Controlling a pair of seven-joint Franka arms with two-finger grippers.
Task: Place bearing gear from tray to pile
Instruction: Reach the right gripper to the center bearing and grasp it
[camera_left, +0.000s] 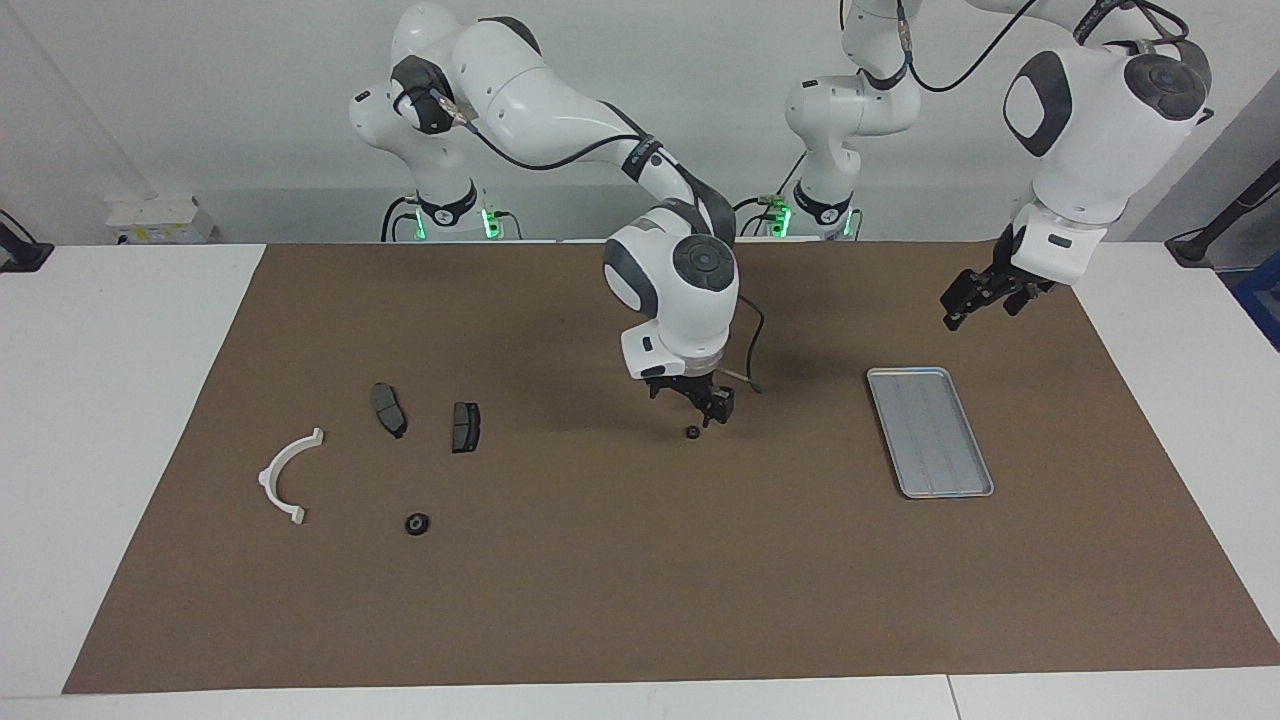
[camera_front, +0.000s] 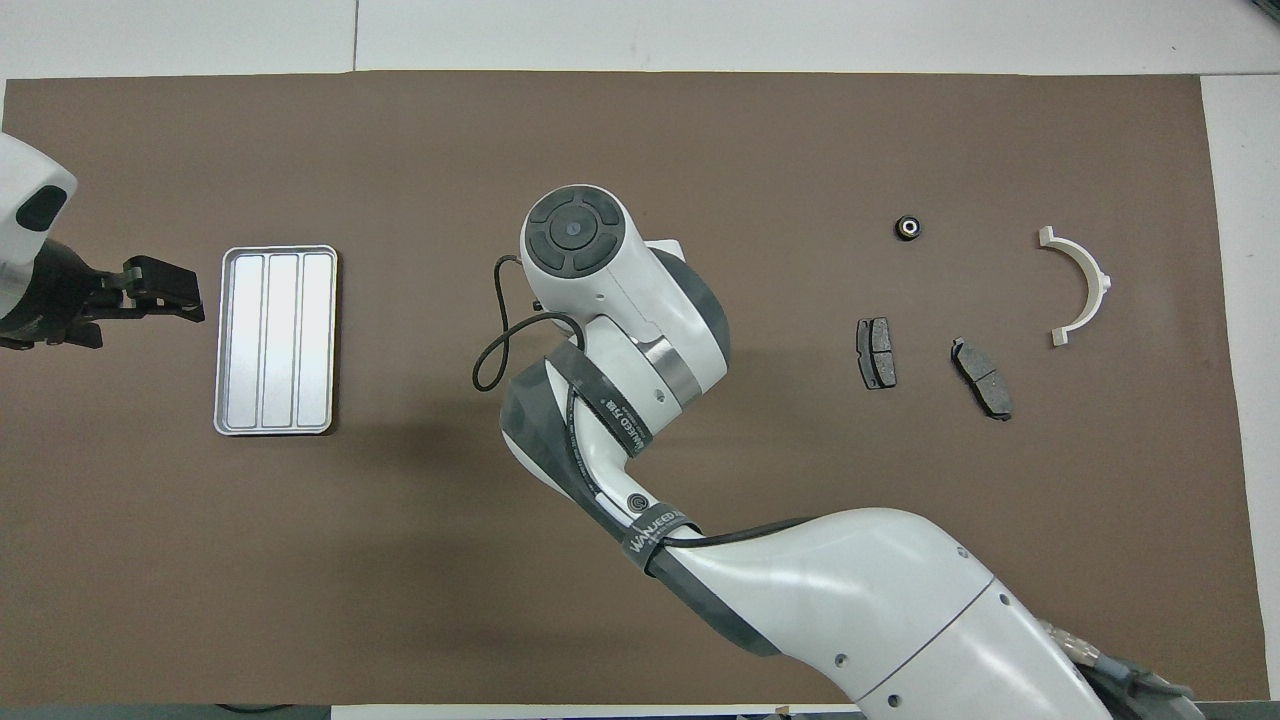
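The silver tray (camera_left: 930, 432) (camera_front: 275, 340) lies bare at the left arm's end of the mat. A small black bearing gear (camera_left: 692, 432) sits alone mid-table. My right gripper (camera_left: 713, 415) hangs just above it, open and holding nothing. In the overhead view the right arm hides both the gear and the gripper. The pile at the right arm's end is a white arc (camera_left: 288, 475) (camera_front: 1080, 285) and two dark pads (camera_left: 389, 409) (camera_front: 876, 352). A second bearing gear (camera_left: 417, 523) (camera_front: 908, 227) lies by them. My left gripper (camera_left: 952, 315) (camera_front: 190, 300) waits, raised and open, beside the tray.
A brown mat (camera_left: 640, 600) covers most of the white table. The second pad (camera_left: 465, 426) (camera_front: 982, 378) lies between the first pad and the mid-table gear. The right arm's cable (camera_front: 490, 350) loops beside its wrist.
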